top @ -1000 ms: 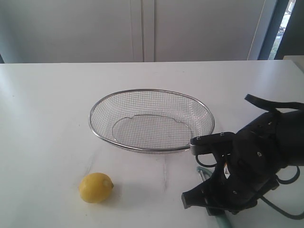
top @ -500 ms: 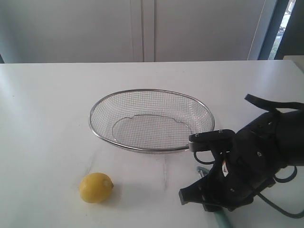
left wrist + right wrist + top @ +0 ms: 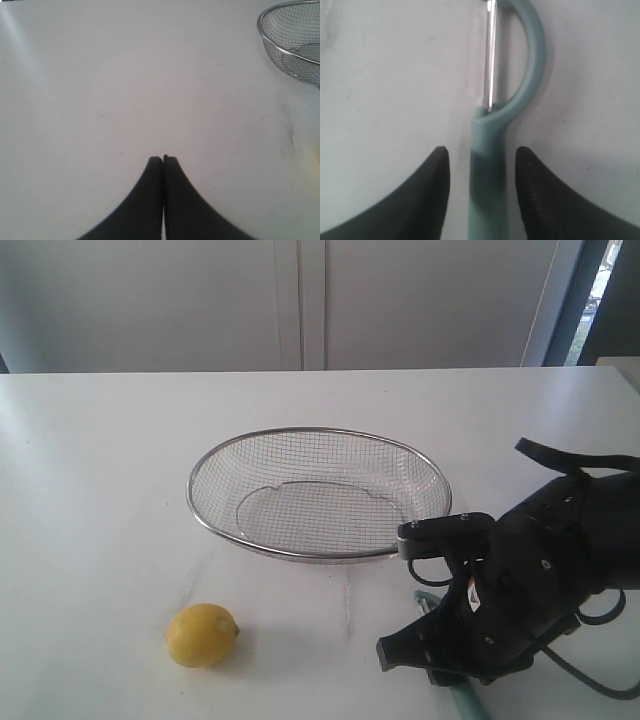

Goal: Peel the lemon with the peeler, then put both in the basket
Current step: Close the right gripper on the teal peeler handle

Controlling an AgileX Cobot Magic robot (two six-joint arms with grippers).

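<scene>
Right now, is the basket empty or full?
Empty. Only bare mesh shows inside the basket; the lemon lies outside it on the table.

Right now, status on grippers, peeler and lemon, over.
Right gripper open, straddling peeler handle, not clamped. Left gripper shut, empty. Lemon on table, basket empty. Nothing in the way.

Basket (image 3: 215,500) — shiny metal wire mesh, smooth rim; peeler (image 3: 487,165) — matt teal plastic, bright metal blade; lemon (image 3: 202,635), matt yellow skin; tabletop (image 3: 100,490), smooth white.

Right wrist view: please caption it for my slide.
Open right gripper straddles the pale teal plastic handle of the metal-bladed peeler on the white table.
</scene>
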